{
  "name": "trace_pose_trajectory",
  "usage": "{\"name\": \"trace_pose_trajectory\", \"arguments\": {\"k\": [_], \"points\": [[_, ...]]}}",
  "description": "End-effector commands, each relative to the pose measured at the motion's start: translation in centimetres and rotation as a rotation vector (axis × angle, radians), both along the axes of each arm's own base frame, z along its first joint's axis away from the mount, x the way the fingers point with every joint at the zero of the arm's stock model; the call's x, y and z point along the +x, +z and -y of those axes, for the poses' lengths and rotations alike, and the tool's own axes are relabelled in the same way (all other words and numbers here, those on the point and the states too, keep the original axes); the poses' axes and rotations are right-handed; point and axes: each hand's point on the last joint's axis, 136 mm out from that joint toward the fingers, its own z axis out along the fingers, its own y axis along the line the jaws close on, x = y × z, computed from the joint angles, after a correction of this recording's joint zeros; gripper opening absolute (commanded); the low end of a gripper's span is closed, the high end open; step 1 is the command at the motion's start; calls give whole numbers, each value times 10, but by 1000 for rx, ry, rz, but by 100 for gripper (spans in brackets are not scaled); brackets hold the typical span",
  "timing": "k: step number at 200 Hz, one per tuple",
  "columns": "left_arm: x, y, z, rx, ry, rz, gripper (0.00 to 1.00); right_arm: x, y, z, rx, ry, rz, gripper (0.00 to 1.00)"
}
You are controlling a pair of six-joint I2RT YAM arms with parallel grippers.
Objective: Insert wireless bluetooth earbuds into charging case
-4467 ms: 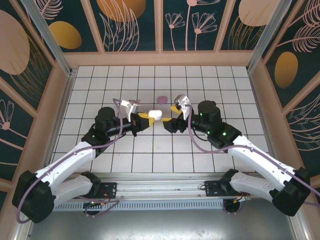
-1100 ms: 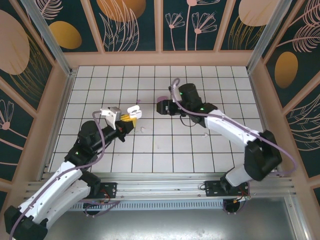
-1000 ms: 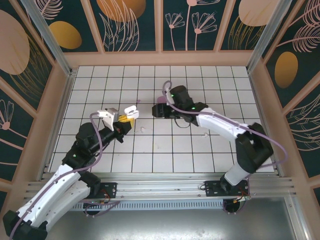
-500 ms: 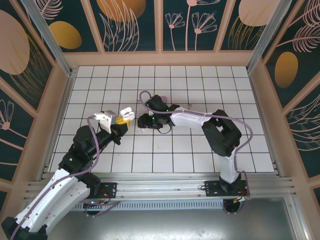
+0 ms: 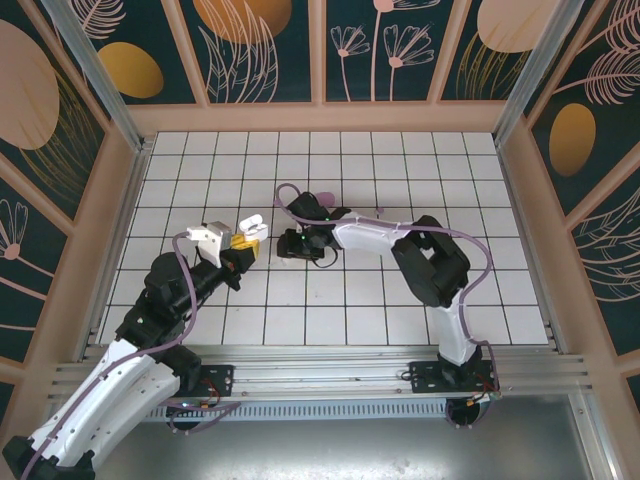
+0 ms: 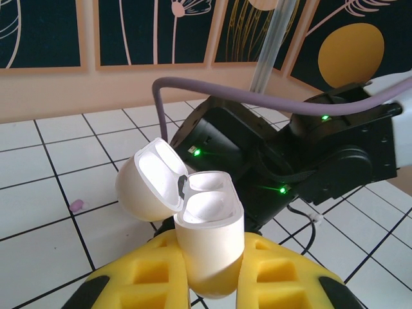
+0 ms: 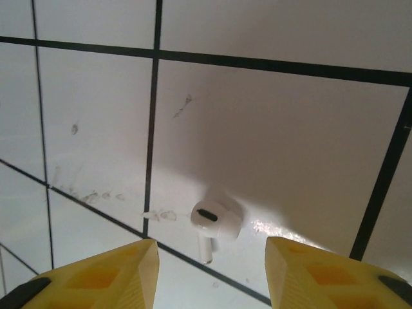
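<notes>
Looking down from the top camera, the left gripper (image 5: 245,241) is clamped on the white charging case (image 5: 254,227), lid flipped open, held up off the tiled floor (image 5: 400,290). Just beside it, the right gripper (image 5: 290,243) sits low over the tiles. Left wrist cam: yellow fingers (image 6: 141,283) squeeze the case's bottom half, lid hinged back to the left, the right arm (image 6: 270,167) close behind. Right wrist cam: jaws apart, one white earbud (image 7: 215,219) lying on the tile between the fingertips, touching neither.
</notes>
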Motion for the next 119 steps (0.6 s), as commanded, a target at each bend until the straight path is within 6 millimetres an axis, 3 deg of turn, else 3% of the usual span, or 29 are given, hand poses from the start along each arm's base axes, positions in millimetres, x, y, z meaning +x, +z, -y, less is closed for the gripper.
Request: {"name": "trace_pose_trajectory", "arguments": {"k": [1, 119], "points": [[-2, 5, 1, -4, -16, 22, 0, -3, -8, 0, -68, -26, -16, 46], [-7, 9, 2, -20, -28, 35, 0, -1, -28, -7, -138, -21, -33, 43]]}}
